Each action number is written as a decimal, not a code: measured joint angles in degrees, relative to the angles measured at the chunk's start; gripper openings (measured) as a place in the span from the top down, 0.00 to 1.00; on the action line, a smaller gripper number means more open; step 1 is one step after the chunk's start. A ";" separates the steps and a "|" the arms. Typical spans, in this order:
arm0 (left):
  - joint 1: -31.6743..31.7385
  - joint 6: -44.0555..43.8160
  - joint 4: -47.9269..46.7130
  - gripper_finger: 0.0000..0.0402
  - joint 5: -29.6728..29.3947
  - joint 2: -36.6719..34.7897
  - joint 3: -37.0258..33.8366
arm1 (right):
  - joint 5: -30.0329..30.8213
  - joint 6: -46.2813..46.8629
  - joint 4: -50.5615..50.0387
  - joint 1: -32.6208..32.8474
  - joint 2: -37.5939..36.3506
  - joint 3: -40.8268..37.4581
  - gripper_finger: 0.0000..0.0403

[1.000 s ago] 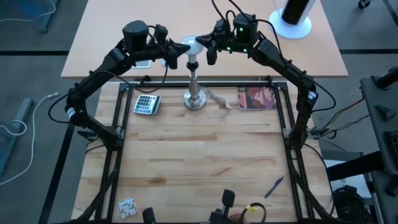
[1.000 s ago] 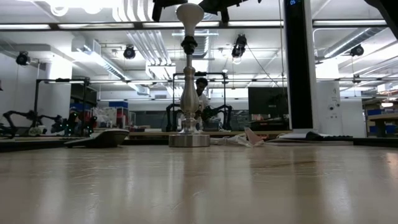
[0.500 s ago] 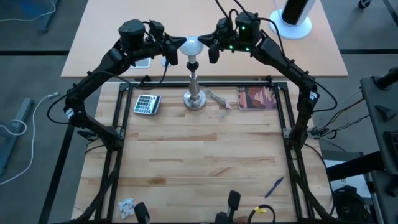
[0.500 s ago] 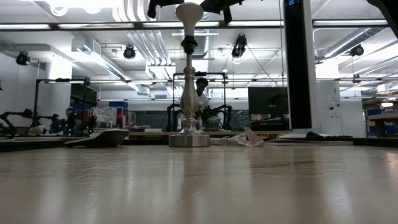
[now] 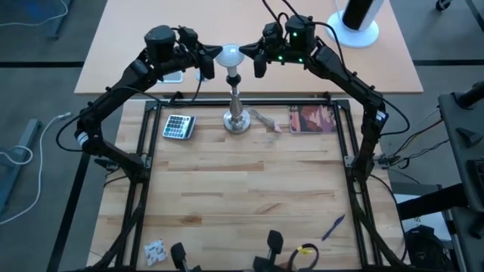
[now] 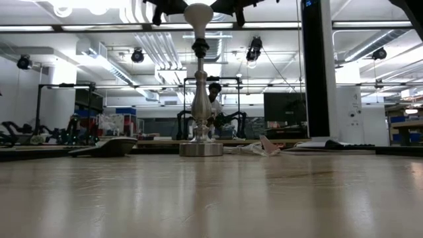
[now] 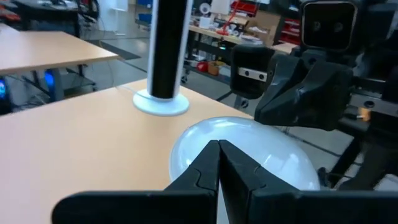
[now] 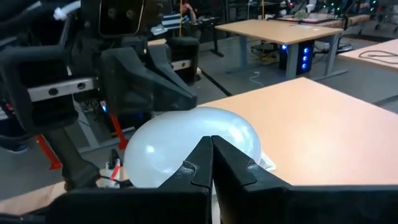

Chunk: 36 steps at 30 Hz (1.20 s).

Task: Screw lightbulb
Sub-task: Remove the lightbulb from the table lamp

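Note:
The white frosted lightbulb (image 5: 229, 54) sits in the black socket on top of the silver stand (image 5: 237, 117), whose round base rests on the wooden table near its far edge. It also shows in the low view (image 6: 198, 14). My left gripper (image 5: 208, 66) is shut and level beside the bulb on the table's left. My right gripper (image 5: 255, 64) is shut beside it on the right. In each wrist view the shut fingertips (image 7: 219, 146) (image 8: 211, 142) stand in front of the bulb (image 7: 261, 152) (image 8: 180, 140). My left gripper's shut fingertips stand at the bulb's left side, coming level from the table's left; I cannot tell whether they touch it. My right gripper's shut fingertips stand at the bulb's right side, coming level from the right; I cannot tell whether they touch it.
A calculator (image 5: 178, 125) lies left of the stand, a crumpled wrapper (image 5: 265, 119) and a reddish booklet (image 5: 311, 119) lie right of it. A white cylinder on a round base (image 5: 355, 23) stands on the far table. A pen (image 5: 333, 225) lies near the front right. A person sits far behind (image 6: 213, 99).
My left gripper has drawn back a little from the bulb toward the table's left, staying shut. The bulb has tipped a little toward the table's left; the stand's base has kept its place.

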 joint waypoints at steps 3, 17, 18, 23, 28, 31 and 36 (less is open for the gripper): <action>0.12 -1.58 0.48 1.00 2.81 0.08 -0.34 | -0.02 0.46 -0.29 -0.01 0.62 -0.06 1.00; -1.51 -5.46 2.90 1.00 12.09 0.22 -0.52 | 6.10 -0.55 1.02 -1.01 1.13 -0.37 1.00; -1.57 -5.46 2.95 1.00 12.38 0.18 -0.56 | 6.44 -0.59 0.66 -1.01 1.13 -0.39 1.00; -1.62 -5.57 4.41 1.00 12.74 -0.32 -0.74 | 6.28 -0.82 -1.75 -1.11 1.71 -0.46 1.00; -1.58 -5.57 4.62 1.00 11.13 -1.12 -0.76 | 5.78 -1.02 -0.97 -1.08 -0.90 0.25 1.00; -1.49 -5.55 4.51 1.00 10.05 -1.70 -0.76 | 5.58 -2.05 -1.57 -0.98 -1.94 0.14 1.00; -1.49 -5.60 4.87 1.00 9.71 -2.13 -0.73 | 5.56 -1.65 -1.37 -1.14 -5.73 0.23 1.00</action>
